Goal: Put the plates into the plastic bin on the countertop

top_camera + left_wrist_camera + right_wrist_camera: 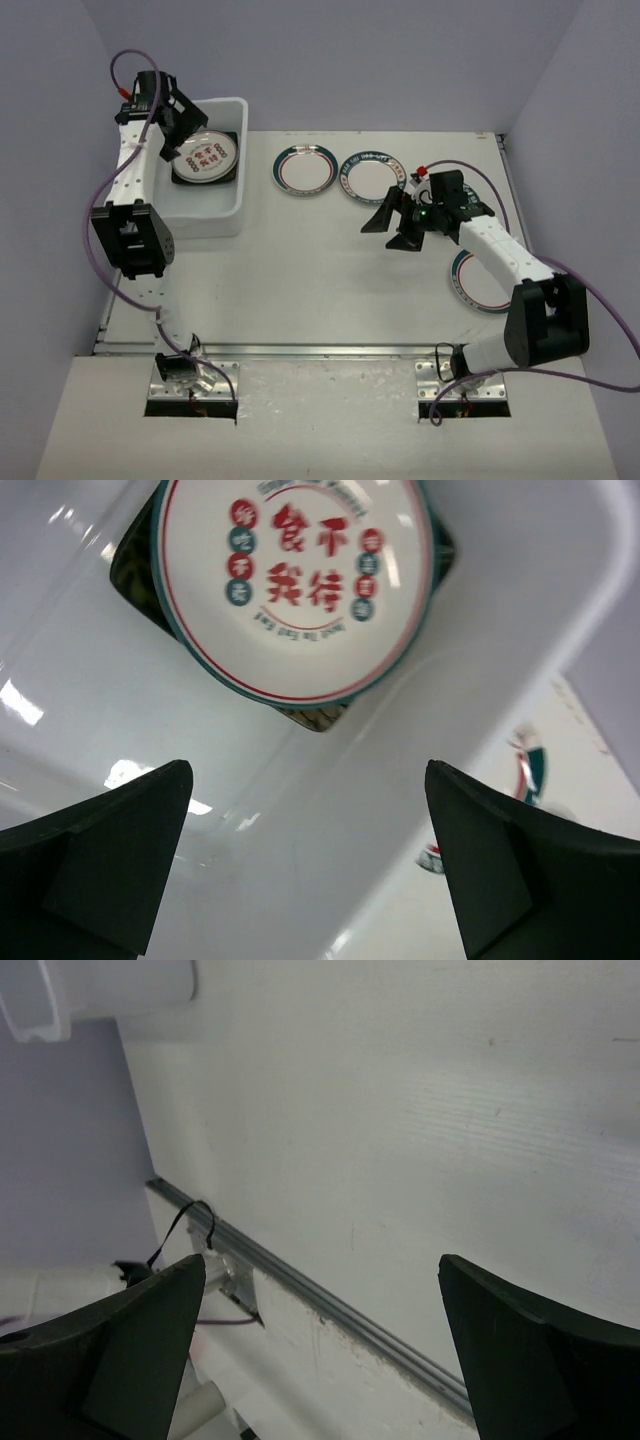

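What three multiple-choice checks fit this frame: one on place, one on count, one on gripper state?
1. Where is the red-lettered plate? A) in the plastic bin B) on the countertop C) on the floor
2. How many plates lie on the countertop? A) one B) four C) five
3. The right gripper is: A) shut on a plate B) open, empty C) shut, empty
1 A: it tops a black square plate inside the bin.
2 B: four round plates lie outside the bin, one partly under the right arm.
3 B: its jaws stand wide over bare countertop.
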Tool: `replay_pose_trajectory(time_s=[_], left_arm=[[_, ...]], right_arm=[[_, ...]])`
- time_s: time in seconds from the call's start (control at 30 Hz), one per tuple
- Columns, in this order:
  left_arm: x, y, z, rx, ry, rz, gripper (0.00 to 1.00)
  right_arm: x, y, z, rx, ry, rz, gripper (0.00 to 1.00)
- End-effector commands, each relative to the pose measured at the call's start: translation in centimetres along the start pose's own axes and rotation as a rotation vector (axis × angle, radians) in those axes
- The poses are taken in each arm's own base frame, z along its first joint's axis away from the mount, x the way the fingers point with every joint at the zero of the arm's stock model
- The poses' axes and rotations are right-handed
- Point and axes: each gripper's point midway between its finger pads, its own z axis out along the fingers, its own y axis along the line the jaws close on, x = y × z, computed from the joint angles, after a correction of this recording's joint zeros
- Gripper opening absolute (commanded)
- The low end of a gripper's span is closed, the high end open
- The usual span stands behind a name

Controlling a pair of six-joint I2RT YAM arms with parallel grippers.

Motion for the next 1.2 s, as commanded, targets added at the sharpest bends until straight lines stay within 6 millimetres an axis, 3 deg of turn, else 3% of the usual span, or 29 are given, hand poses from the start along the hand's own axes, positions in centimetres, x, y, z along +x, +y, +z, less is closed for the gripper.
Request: replay_pose_trajectory(time_s=[0.0, 0.03, 0.13, 0.23, 0.3, 0.43, 0.63, 0.77, 0.93, 1.0, 1.07, 1.1, 1.17], left_arm=[[-1.4, -4.7, -14.3, 0.297, -0.211, 0.078, 1.00], [-0.1, -4.0, -15.6, 0.322, -0.221, 0.082, 1.00], [3.3, -1.5, -17.4, 0.355, -0.211, 0.079, 1.00], [6.3, 0.6, -18.5, 0.370, -0.182, 0.081, 1.00], [8.0, 1.4, -20.4, 0.403, -0.190, 0.105, 1.00], [8.5, 1.8, -23.9, 0.452, -0.237, 0.158, 1.00], [9.6, 2.9, -24.6, 0.438, -0.210, 0.201, 1.00], [11.1, 3.4, -24.9, 0.459, -0.167, 0.198, 1.00], [11.9, 4.3, -25.1, 0.442, -0.144, 0.202, 1.00], [12.1, 4.5, -25.1, 0.439, -0.135, 0.208, 1.00], [12.1, 4.5, -25.1, 0.436, -0.130, 0.209, 1.00], [12.1, 4.5, -25.1, 0.436, -0.131, 0.210, 1.00], [12.1, 4.5, -25.2, 0.436, -0.131, 0.212, 1.00]], right_arm=[[-4.5, -1.7, 2.4, 0.061, -0.159, 0.066, 0.99], [-5.7, -1.5, 3.1, 0.030, -0.216, 0.091, 0.99], [-6.4, -2.4, 5.0, -0.037, -0.299, 0.269, 0.99], [-8.2, -3.9, 6.5, -0.061, -0.412, 0.406, 0.99], [-10.1, -5.5, 7.8, -0.065, -0.525, 0.458, 0.99], [-11.8, -9.1, 9.4, -0.001, -0.641, 0.601, 0.98], [-12.2, -15.2, 11.2, 0.169, -0.754, 0.813, 0.91], [-12.2, -17.9, 12.4, 0.261, -0.783, 0.928, 0.82], [-13.0, -18.2, 13.6, 0.292, -0.786, 0.948, 0.62], [-13.5, -18.0, 13.9, 0.271, -0.789, 0.942, 0.41], [-13.7, -17.4, 13.9, 0.249, -0.788, 0.930, 0.09], [-13.7, -17.1, 13.7, 0.243, -0.790, 0.927, 0.00], [-14.0, -16.4, 13.3, 0.222, -0.798, 0.920, 0.00]])
